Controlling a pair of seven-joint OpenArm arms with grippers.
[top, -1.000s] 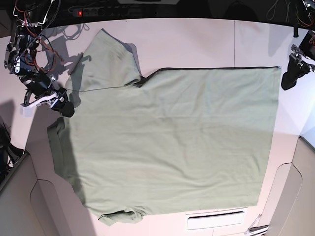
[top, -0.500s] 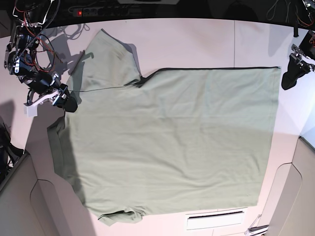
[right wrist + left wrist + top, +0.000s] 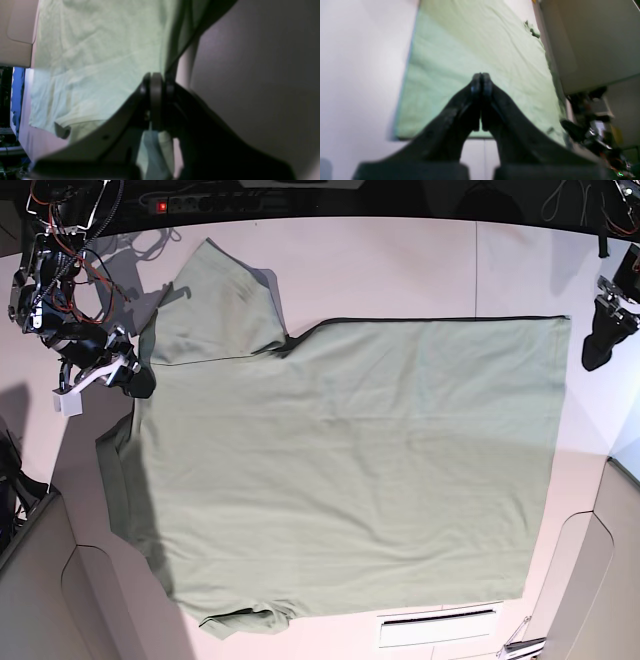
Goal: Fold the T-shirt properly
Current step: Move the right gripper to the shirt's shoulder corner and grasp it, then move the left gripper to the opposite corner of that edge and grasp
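Two end effectors show, and no writing can be read on anything. At nine o'clock in the base view the right end effector (image 3: 133,377) is pinched tight on the edge of the T-shirt (image 3: 350,470), near the shoulder seam; the right wrist view shows a fold of pale green cloth between its pads. The T-shirt lies spread flat across the middle of the worktop (image 3: 400,265). At two o'clock the left end effector (image 3: 597,345) is pressed together, empty, just beside the hem.
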